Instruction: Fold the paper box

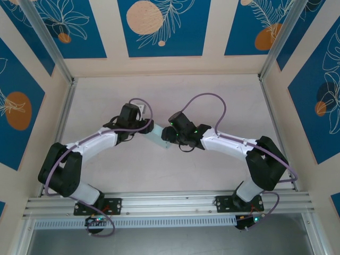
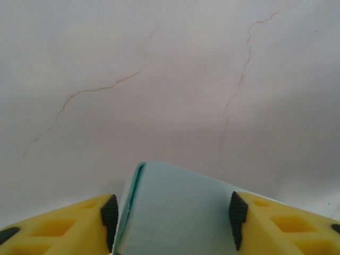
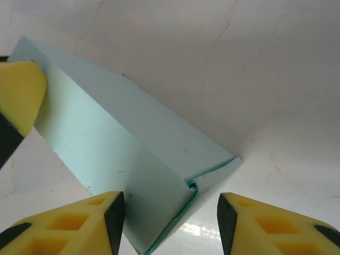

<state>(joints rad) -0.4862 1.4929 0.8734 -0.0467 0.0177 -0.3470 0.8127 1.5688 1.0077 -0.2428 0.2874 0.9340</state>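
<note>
Yellow plastic fingers of the right arm, tipped with black pads, stand about half open at the bottom of the right wrist view. They straddle the near corner of the pale light-blue paper box. One pad lies close against the card and a clear gap shows beside the other, so nothing is pinched there. That corner has a small tucked flap whose seam stands slightly proud, which is probably why these fingers line up on it: a squeeze would press the seam home. At the box's far end, one yellow finger of the left arm rests against the card. In the left wrist view, the left arm's fingers take the box's end between them with both black pads against its sides, a hold that looks meant to steady the box for the other arm. From above, the box bridges the two wrists at the middle of the pale veined surface, well apart from the arm bases. Farther back rise cream walls with blue floral panels.
</note>
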